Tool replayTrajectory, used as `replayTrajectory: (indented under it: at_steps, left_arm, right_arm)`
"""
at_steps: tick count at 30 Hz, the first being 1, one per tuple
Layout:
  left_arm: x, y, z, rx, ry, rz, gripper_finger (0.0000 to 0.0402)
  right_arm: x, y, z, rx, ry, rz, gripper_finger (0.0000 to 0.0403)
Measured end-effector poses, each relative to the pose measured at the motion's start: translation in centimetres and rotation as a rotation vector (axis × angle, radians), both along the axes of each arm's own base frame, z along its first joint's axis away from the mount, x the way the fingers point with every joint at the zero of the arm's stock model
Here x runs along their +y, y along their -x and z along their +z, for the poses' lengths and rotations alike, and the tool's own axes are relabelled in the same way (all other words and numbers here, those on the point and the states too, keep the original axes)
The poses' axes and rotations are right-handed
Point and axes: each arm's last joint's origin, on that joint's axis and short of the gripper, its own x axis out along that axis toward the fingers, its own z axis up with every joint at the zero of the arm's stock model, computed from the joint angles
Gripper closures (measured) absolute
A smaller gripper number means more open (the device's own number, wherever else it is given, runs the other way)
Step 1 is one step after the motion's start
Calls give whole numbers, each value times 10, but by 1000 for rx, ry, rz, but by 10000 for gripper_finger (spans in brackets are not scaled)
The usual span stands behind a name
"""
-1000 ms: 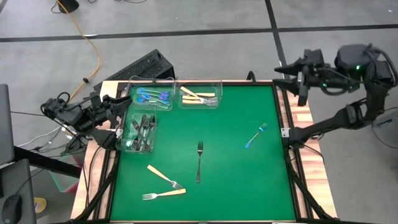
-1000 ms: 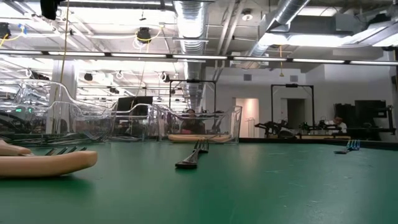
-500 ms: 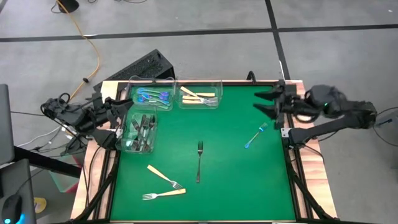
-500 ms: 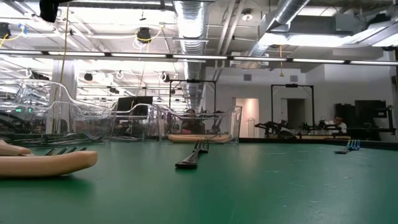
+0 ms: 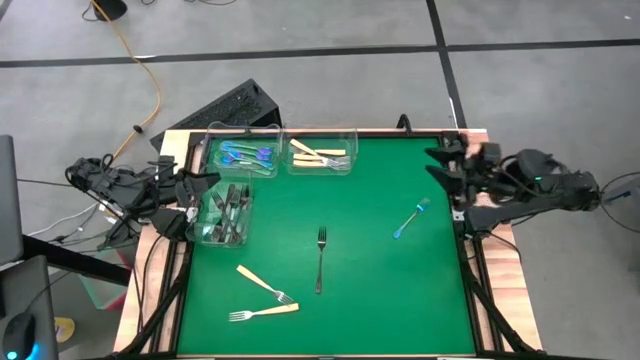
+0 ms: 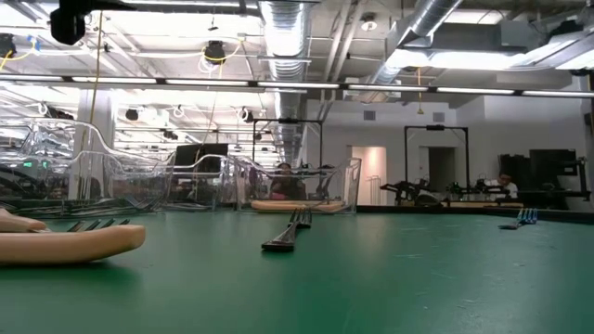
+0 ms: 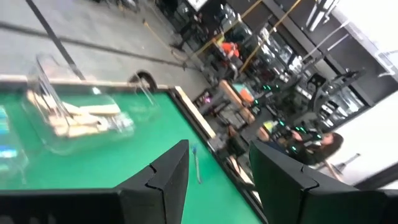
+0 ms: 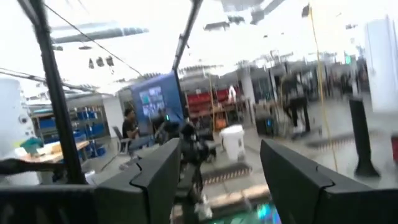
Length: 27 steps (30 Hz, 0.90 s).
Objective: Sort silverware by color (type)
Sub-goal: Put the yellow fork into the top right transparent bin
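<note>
Four forks loose on mat: blue fork (image 5: 411, 219) just inward of right gripper (image 5: 443, 167), fingers spread, empty. Dark fork (image 5: 320, 259) mid-mat, two tan forks (image 5: 264, 296) near front. Left gripper (image 5: 200, 182) parted, empty, beside dark-fork bin (image 5: 246, 224).

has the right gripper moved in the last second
Yes. In the high view the right gripper, open and empty, has dropped from beyond the green table's far right corner to its right edge, near the blue iridescent fork.

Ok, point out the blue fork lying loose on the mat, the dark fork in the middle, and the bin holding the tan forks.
Blue fork (image 5: 411, 219): high view, mid-handle.
Dark fork (image 5: 320, 260): high view, middle of its handle.
Bin of tan forks (image 5: 352, 150): high view, its clear right wall.
</note>
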Motion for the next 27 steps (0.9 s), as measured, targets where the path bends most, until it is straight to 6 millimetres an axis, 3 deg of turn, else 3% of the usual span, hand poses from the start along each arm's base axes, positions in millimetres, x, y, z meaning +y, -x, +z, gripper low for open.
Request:
replayTrajectory:
  at_steps: [8, 14, 18, 27]
  left_arm:
    - [-1, 0, 0, -11, 38, -34, 249]
    - [-1, -1, -1, -5, 39, -49, 249]
    - [-1, -1, -1, -21, 78, -46, 249]
    - [-1, 1, -6, -9, 137, -24, 249]
  right_arm:
    - [-5, 43, 8, -115, 53, -22, 163]
    - [-8, 60, 5, -126, 29, -48, 163]
    - [-7, 54, -3, -88, 13, -38, 163]
    - [-4, 28, -40, -64, -83, 1, 163]
